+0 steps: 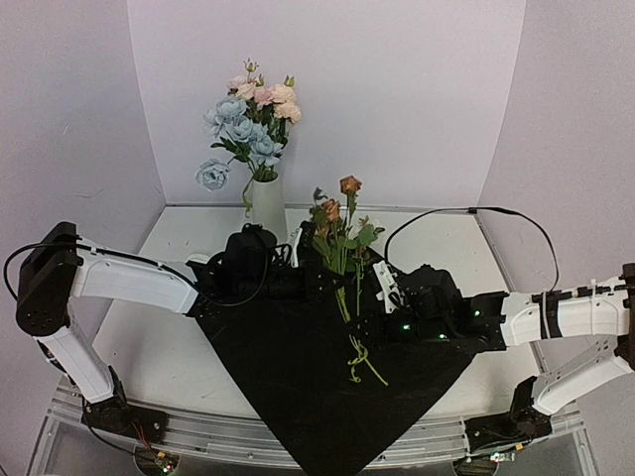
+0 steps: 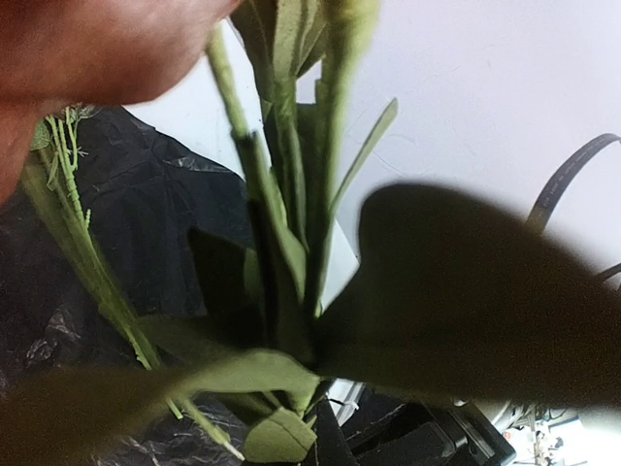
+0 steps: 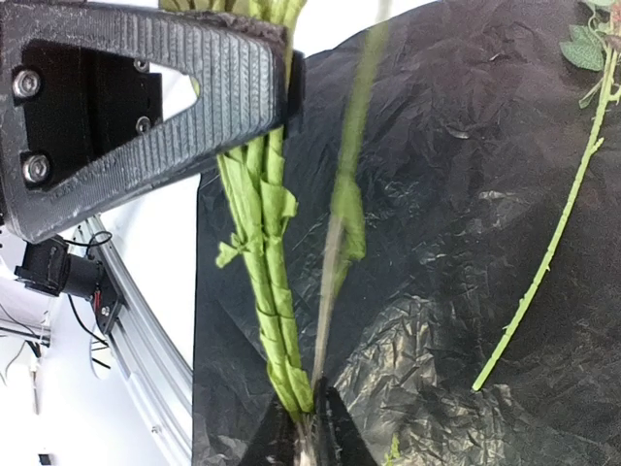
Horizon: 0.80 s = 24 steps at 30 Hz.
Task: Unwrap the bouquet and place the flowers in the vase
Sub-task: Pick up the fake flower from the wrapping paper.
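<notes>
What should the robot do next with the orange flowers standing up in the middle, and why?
Probably pinch the left gripper firmly onto the green stems. The right gripper is shut and seems to hold the orange flowers upright over the black sheet, and the left gripper sits just beside those stems. With a second grip, the bunch could travel more safely to the vase.

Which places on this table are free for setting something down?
Free: white table between the black sheet and the left edge; the back right, between the vase and the wall, though a cable loops there. Crowded: the middle, around the held flowers.
</notes>
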Each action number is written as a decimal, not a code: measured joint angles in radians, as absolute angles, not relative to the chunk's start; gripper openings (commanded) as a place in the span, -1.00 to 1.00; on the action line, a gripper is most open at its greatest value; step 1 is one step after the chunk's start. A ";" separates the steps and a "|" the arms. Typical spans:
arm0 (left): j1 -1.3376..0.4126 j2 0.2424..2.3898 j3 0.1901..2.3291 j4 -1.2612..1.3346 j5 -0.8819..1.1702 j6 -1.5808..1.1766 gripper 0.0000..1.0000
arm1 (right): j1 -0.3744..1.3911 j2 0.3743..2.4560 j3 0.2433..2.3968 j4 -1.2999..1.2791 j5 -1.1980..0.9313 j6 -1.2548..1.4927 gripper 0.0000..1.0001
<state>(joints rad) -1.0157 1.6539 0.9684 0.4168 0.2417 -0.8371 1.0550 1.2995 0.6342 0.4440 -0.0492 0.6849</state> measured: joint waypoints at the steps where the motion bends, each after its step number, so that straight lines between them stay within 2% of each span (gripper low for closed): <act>1: -1.016 1.654 0.968 0.417 0.241 -0.837 -0.95 | 1.055 1.299 0.634 0.445 -0.051 0.683 -0.97; 3: -1.016 1.654 0.968 0.416 0.240 -0.837 -0.86 | 1.055 1.300 0.634 0.448 -0.057 0.678 -1.00; 9: -1.016 1.654 0.968 0.416 0.236 -0.839 -0.32 | 1.055 1.299 0.634 0.450 -0.059 0.677 -1.00; 16: -1.016 1.644 0.953 0.418 0.232 -0.845 0.15 | 1.055 1.296 0.620 0.449 -0.012 0.685 -1.00; 21: -1.016 1.633 0.930 0.418 0.228 -0.855 0.39 | 1.055 1.277 0.607 0.441 0.030 0.688 -1.00; 24: -1.016 1.633 0.923 0.416 0.228 -0.864 0.44 | 1.055 1.269 0.607 0.442 0.043 0.687 -1.00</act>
